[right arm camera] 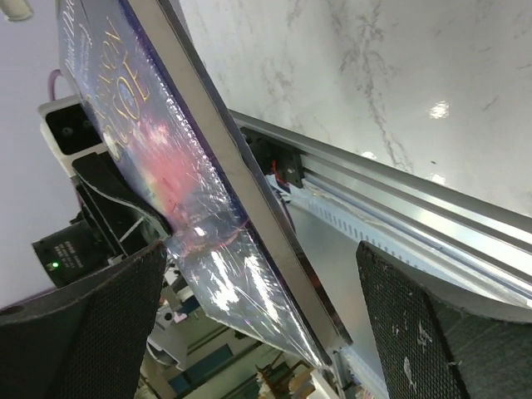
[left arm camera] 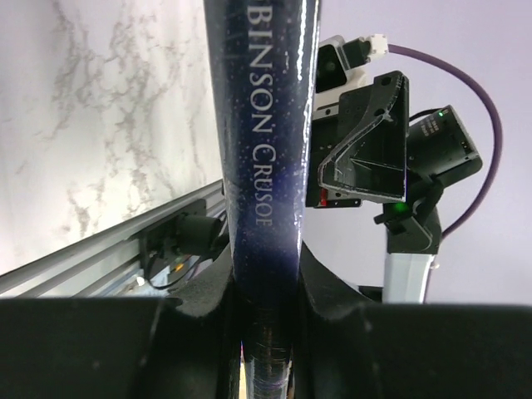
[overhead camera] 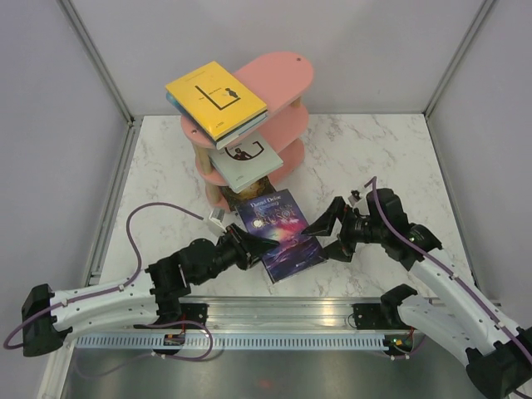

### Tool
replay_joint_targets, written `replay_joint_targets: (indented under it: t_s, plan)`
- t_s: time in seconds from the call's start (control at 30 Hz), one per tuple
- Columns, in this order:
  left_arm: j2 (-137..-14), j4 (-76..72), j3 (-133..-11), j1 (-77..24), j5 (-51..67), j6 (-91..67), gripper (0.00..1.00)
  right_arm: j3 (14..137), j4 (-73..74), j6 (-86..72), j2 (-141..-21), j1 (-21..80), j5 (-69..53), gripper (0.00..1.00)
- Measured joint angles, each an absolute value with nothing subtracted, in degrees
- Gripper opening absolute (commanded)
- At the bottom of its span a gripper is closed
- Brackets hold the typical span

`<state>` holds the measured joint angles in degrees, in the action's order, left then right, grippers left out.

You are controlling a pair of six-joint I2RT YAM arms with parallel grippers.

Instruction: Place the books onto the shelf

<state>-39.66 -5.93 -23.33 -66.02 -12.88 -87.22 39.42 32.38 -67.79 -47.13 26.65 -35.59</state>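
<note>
L claw point(overhead camera: 249, 248) clamped on left edge of dark blue book point(overhead camera: 281, 233) – spine reads Robinson Crusoe – held tilted over marble surface point(overhead camera: 166, 179), just in front of pink shelf point(overhead camera: 287, 71). R claw point(overhead camera: 332, 232) jaws wide apart at book's right edge; contact unclear. Yellow book point(overhead camera: 214, 98) on shelf top tier, pale grey book point(overhead camera: 241, 158) on mid tier.
</note>
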Motion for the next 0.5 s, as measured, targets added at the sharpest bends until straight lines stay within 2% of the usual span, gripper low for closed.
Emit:
replay_joint_targets:
  t_s: [0.17,0.27,0.37,0.4,0.47,0.5]
  plan:
    - [-42.8,-13.5,-22.9,-67.5,-15.2,-87.8,0.02,41.6,30.3,-73.2,-46.5,27.3,-35.7,0.98]
    - [-44.5,-18.3,-22.9,-68.5,-16.9,-88.2,0.02,43.5,30.0,-75.9,-45.1,27.0,-34.7,0.95]
    - [-45.5,-22.0,-23.9,-70.0,-19.1,-88.8,0.02,47.2,30.4,-77.9,-44.7,27.0,-33.5,0.77]
    - [-45.8,-23.2,-24.6,-70.7,-20.1,-89.0,0.02,48.9,30.6,-78.5,-44.7,27.0,-33.1,0.60]
    - [-46.0,-25.3,-26.3,-72.1,-22.4,-89.5,0.02,52.5,30.5,-79.3,-44.7,27.0,-32.4,0.42]
    - [-45.9,-25.9,-27.6,-72.7,-23.5,-89.7,0.02,54.4,30.4,-79.8,-44.8,27.0,-32.2,0.26]
